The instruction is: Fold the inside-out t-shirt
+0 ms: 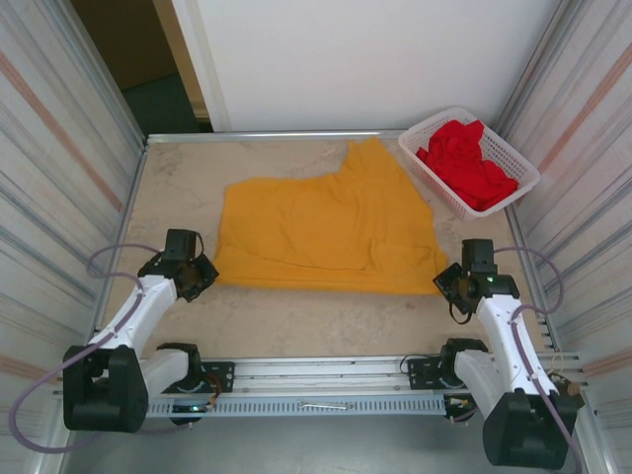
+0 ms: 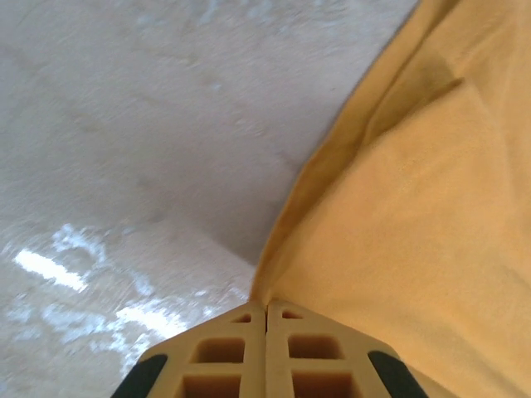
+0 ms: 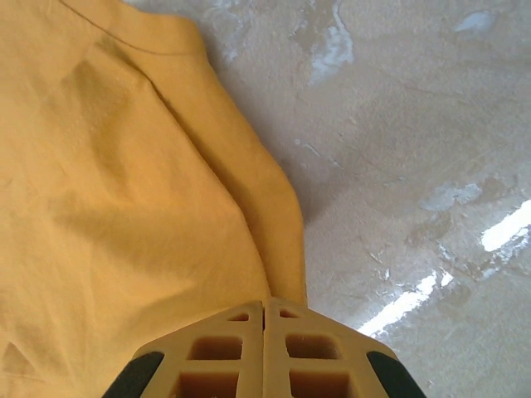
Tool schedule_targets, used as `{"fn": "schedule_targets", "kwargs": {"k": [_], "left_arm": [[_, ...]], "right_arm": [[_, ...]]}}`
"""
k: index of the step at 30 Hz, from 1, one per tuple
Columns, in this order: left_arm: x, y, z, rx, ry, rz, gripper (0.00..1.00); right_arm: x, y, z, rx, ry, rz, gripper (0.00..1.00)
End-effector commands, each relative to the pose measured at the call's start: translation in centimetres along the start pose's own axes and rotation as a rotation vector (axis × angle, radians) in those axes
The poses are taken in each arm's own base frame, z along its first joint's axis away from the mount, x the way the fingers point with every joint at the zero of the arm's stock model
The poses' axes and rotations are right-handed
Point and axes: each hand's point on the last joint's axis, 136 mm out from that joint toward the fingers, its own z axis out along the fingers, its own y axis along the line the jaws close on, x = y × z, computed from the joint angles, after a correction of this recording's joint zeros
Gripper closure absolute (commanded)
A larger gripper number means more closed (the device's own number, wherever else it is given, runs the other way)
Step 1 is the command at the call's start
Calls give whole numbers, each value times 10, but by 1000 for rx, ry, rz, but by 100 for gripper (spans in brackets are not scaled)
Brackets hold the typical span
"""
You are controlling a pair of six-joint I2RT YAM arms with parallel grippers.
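The left gripper (image 1: 202, 276) (image 2: 265, 305) is holding its two tan fingers pressed flat together, and it is pinching the near left corner of the mustard-yellow cotton t-shirt (image 1: 326, 232) (image 2: 431, 207) right at its tips; from there the cloth is rising in a taut folded edge away from the gripper and to its right. The right gripper (image 1: 450, 279) (image 3: 264, 303) is likewise keeping its jaws fully together, clamping the near right corner of the shirt (image 3: 108, 207), whose rolled hem is running straight into the fingertips while the fabric is spreading out ahead and to the gripper's left. Between the two grippers the shirt is lying mostly flat, with one part reaching out farther ahead of the right gripper. Bare beige mottled tabletop (image 1: 296, 316) (image 2: 124, 124) is showing outside each gripper. Well beyond the right gripper, a white plastic lattice basket (image 1: 433, 186) is sitting with a bright red garment (image 1: 469, 163) bunched inside it.
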Motion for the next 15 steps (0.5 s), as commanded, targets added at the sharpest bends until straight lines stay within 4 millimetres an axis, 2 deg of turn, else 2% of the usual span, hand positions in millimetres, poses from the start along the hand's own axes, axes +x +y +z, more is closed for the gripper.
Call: {"fn": "schedule_targets", "kwargs": {"k": [1,3,6,7,8,9,10,11,15], "left_arm": [[15,13,-8,-32,61,-13,100],[17,13,-13,-24,67,-15,100],[20,14,-23,-18,75,-29,69],[19,13,-27,-9,64,-29,60],[16,12,-31,-3,47,-28,53],[12,11,-36,5,25,-26,47],[8,8,-41,13,5,-21,44],[4,5,-46,24,-10,-17,43],[-16,-24,-56,121,-49,39,40]], "right_arm": [[-3,-16,-9,57,-35,20,100],[-1,-19,-11,62,-33,24,100],[4,-20,-13,50,-16,24,100],[7,-17,-13,32,1,23,96],[9,-16,-13,26,12,25,85],[10,-14,-14,20,19,27,67],[9,-12,-16,16,21,27,54],[7,-10,-18,9,11,26,49],[-20,7,-34,-7,-71,-15,46]]}}
